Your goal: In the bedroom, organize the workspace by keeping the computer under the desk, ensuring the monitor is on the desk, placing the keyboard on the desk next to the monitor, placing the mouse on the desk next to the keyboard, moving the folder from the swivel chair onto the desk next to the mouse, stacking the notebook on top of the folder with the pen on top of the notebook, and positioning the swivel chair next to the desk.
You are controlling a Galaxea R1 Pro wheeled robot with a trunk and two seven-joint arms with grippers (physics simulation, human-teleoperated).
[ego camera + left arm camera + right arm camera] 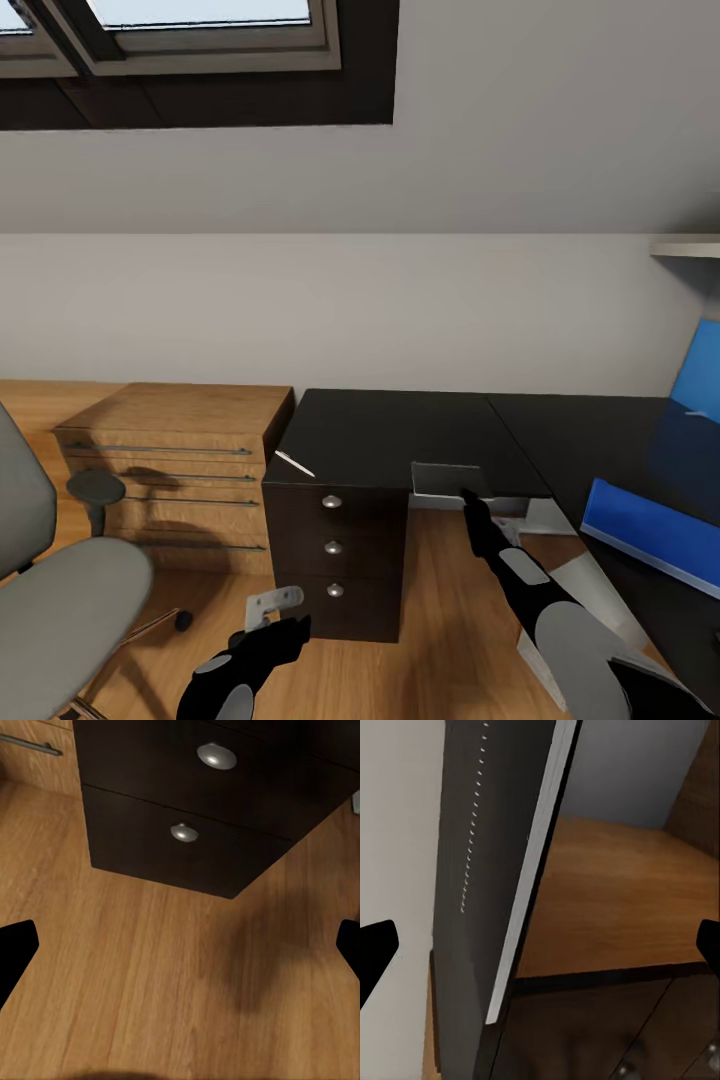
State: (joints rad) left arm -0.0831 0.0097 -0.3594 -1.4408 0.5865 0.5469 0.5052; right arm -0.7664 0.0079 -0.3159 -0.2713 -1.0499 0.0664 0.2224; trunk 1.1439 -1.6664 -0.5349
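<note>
Both grippers sit low up front: left gripper spread wide over bare floor, right gripper also parted, holding nothing, reaching at the desk edge. Blue folder already lies flat on the glossy top, thin and bright; grey swivel chair waits alongside.

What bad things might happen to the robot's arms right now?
1. The right gripper is right at the front edge of the desk, by the grey notebook. A push might slide the notebook or knock the arm on the edge.
2. The left gripper hangs open, close to the drawers. It might bump a knob.
</note>
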